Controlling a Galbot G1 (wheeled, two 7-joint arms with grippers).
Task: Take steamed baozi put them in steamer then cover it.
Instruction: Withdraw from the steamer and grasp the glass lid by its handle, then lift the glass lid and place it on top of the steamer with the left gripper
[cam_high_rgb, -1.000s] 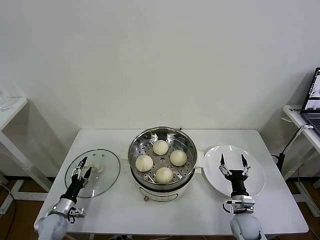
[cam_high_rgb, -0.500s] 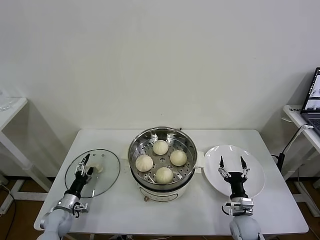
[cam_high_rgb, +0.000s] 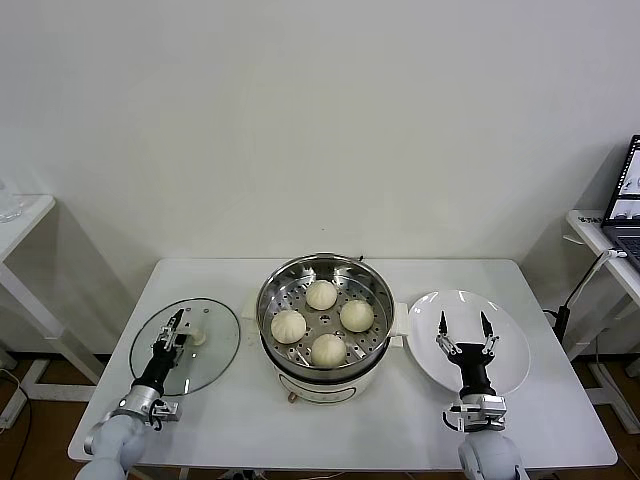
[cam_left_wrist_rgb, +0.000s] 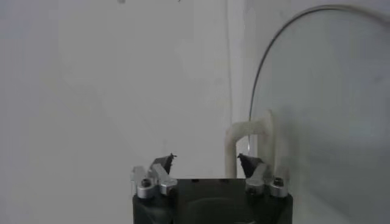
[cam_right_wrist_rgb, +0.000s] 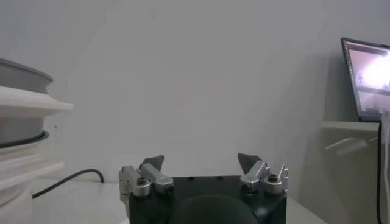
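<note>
Baozi (cam_high_rgb: 322, 294) smooth domes on perforated steel steamer (cam_high_rgb: 300, 275); glass cover (cam_high_rgb: 215, 345) flat.

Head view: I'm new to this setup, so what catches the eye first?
The shiny steamer at the table's centre, with four steamed baozi on its perforated tray. To its left the glass cover lies flat, the left gripper at its white handle; the right gripper hovers open over a white plate.

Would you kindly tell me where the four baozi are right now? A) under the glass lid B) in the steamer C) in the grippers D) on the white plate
B: all four baozi sit on the perforated tray inside the open steamer.
</note>
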